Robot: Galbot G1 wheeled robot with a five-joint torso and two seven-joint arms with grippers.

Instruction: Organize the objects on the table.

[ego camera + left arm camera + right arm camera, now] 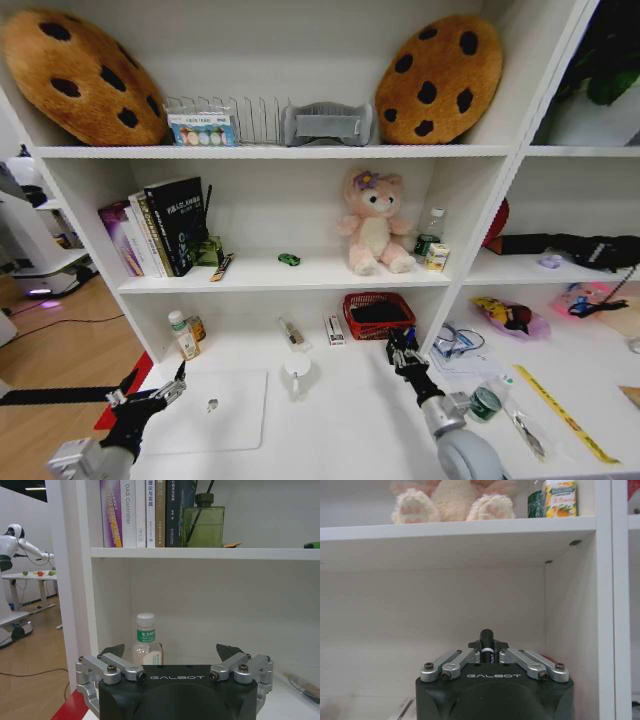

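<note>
On the white table [340, 420], a slim silver laptop [210, 410] lies closed at the front left. My left gripper [168, 388] hovers open just left of it; in the left wrist view its gripper [170, 652] is open and faces a small capped bottle [146, 642]. My right gripper [402, 350] is raised over the table's middle, beside a red basket [378, 313]. The right wrist view shows that gripper [487, 649] shut on a black pen [487, 639] that stands up between the fingers. A tiny green toy car [289, 259] sits on the middle shelf.
Books [160, 228] and a pink plush bear [372, 222] stand on the middle shelf, with cookie cushions [438, 78] above. A bottle [181, 335], a white round object [297, 369], a small box [334, 329], a tape roll [485, 403] and a yellow ruler [565, 413] lie on the table.
</note>
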